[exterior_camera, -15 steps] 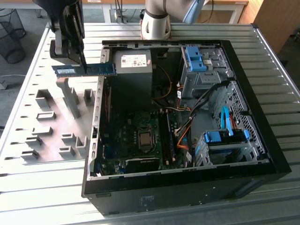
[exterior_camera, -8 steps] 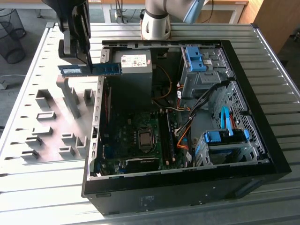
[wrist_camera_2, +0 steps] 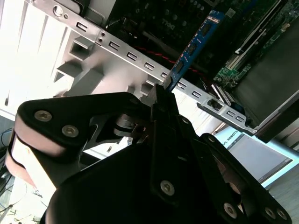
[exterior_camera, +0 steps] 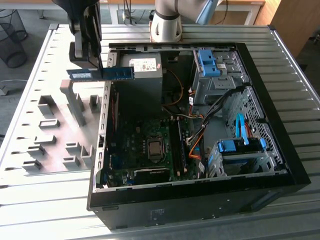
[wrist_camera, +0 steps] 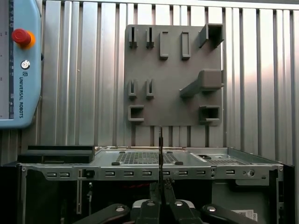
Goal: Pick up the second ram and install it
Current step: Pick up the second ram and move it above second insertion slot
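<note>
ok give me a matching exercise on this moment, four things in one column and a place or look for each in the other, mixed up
Things:
1. second ram
2. grey holder plate
3. bright blue latches
4. pendant

Place or look:
A. inside the open case, on the drive bays
B. flat on the ribbed table, outside the case
C. gripped by the hand, above the case's edge
D. pale blue body with a red button

Pairs: 1-C, 2-B, 3-A, 4-D
</note>
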